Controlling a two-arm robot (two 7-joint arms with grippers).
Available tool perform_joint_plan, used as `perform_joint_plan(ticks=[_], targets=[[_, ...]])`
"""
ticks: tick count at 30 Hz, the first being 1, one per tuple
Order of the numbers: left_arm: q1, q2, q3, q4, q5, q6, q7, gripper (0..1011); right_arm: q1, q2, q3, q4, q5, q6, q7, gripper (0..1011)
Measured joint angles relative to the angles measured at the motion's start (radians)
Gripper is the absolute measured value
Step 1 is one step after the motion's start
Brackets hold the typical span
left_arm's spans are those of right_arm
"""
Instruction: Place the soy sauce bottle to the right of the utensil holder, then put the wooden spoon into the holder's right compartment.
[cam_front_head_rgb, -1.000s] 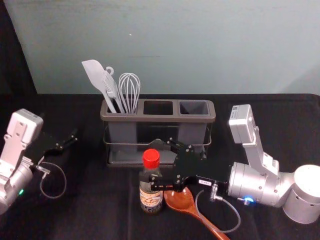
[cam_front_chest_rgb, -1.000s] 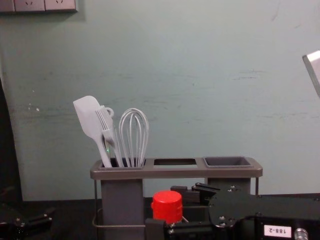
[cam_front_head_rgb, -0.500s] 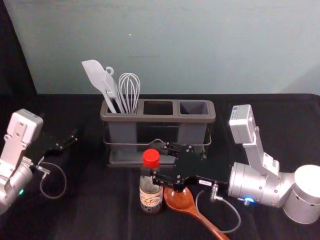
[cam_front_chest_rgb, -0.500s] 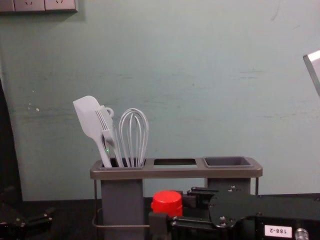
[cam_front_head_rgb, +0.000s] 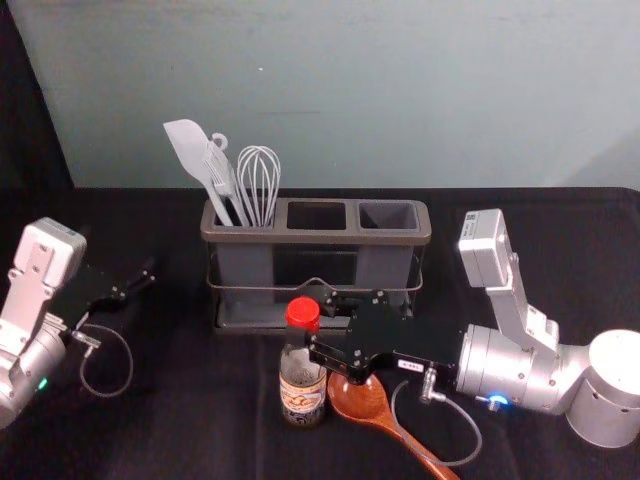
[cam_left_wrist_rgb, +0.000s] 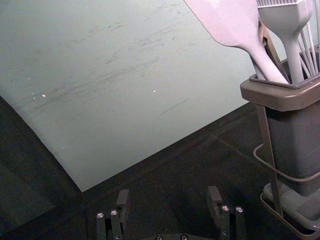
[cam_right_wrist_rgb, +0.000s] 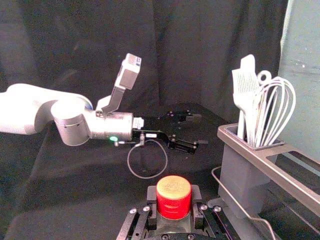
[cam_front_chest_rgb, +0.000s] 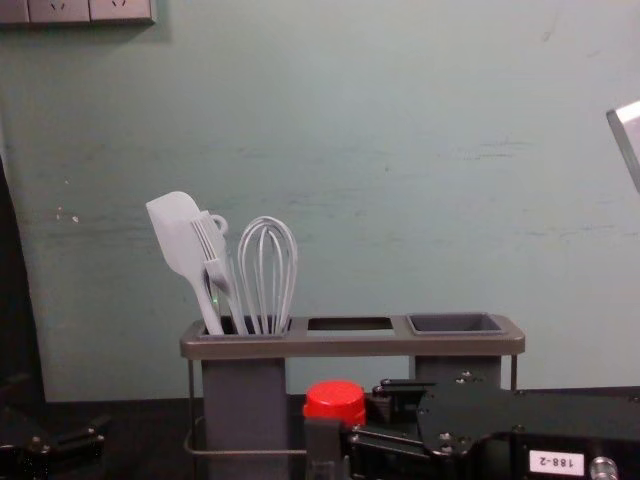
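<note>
Right gripper (cam_front_head_rgb: 310, 333) lower centre, jaws clenched on upright bottle (cam_front_head_rgb: 302, 388), spoon (cam_front_head_rgb: 358, 398) beside it, left gripper (cam_front_head_rgb: 141, 279) far left, jaws apart

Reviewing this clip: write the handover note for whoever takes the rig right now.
Right gripper: closed around the neck of the clear, red-capped soy sauce bottle, upright before the grey utensil holder.
Left gripper: open, empty, off the holder's left side.
Reddish-brown wooden spoon: on black cloth, right of the bottle.
Done: bottle gripped.
Remaining: bottle to holder's right; spoon into right compartment.
</note>
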Motion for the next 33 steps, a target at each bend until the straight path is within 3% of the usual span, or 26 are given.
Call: perform_joint_plan(ticks=[9, 19, 25, 33], targets=[[0.000, 0.000, 0.000, 0.000, 0.000, 0.000, 0.000, 1011, -0.029, 0.031, 0.025, -0.068, 0.003, -0.008, -0.020, 382], [0.000, 0.000, 0.000, 0.000, 0.000, 0.000, 0.000, 1012, -0.136, 0.133, 0.128, -0.262, 0.055, 0.006, -0.089, 382], [0.000, 0.000, 0.000, 0.000, 0.000, 0.000, 0.000, 1011, -0.263, 0.220, 0.240, -0.347, 0.086, -0.030, -0.137, 382], [0.000, 0.000, 0.000, 0.000, 0.000, 0.000, 0.000, 1011, -0.403, 0.288, 0.374, -0.354, 0.111, -0.099, -0.163, 382]])
